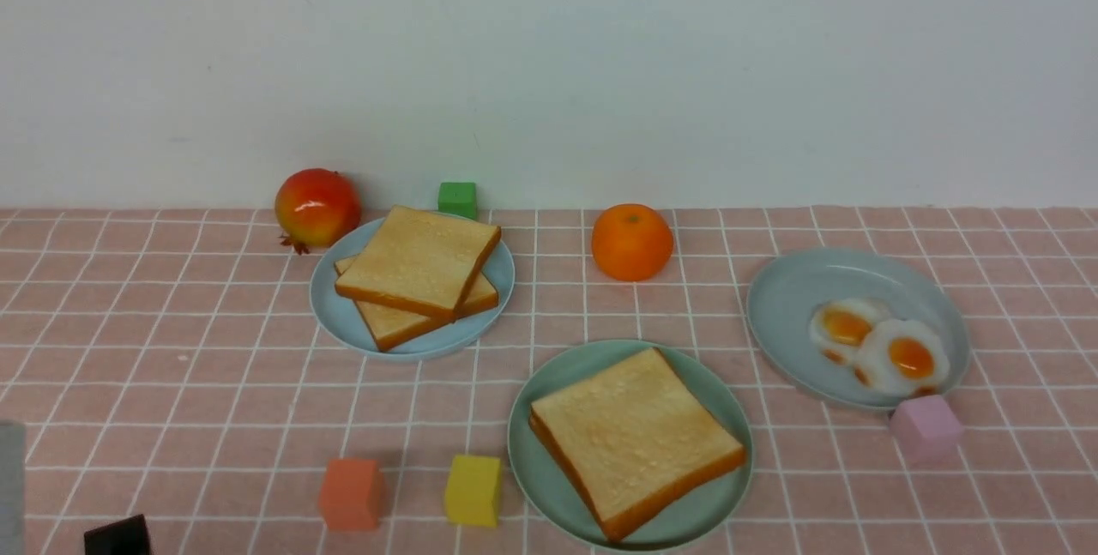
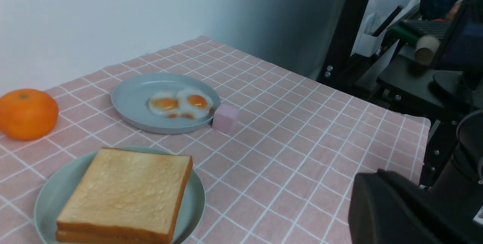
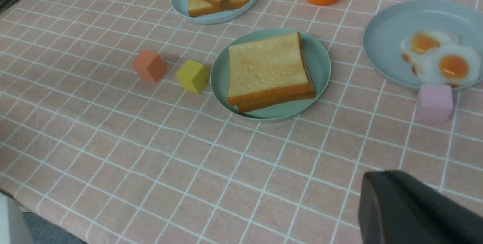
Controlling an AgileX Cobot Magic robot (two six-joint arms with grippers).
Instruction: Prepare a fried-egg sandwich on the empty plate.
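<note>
Left gripper (image 2: 400, 214): only a dark housing shows in its wrist view, at the surface's near edge; jaws drawn together, holding nothing. A black scrap at the near left corner of the front view is likely the same arm.

Near the far edge, left of centre: pomegranate (image 1: 316, 208), then the pale blue plate (image 1: 343, 315) carrying two stacked toast slices (image 1: 418, 262), top one skewed. Green cube (image 1: 457, 199) just behind that plate.

Toward the near edge, left of centre: orange-pink cube (image 1: 350, 494) and yellow cube (image 1: 473, 490), side by side, apart.

Centre, near edge: mint-green plate (image 1: 532, 461) with toast on it (image 1: 633, 437). The right wrist view shows two slices stacked there, crust edges one above the other; no egg visible between or on them. Well apart from both grippers.

Behind it, far edge: orange (image 1: 631, 241).

Right of centre: grey-blue plate (image 1: 798, 298) holding two fried eggs (image 1: 901, 358), overlapping. Pink cube (image 1: 925, 427) touching or just beside the plate's near rim.

Right gripper (image 3: 411, 210): dark housing only, over the near right part of the pink checked surface (image 1: 171, 349); jaws together, empty, eggs well apart from it.
</note>
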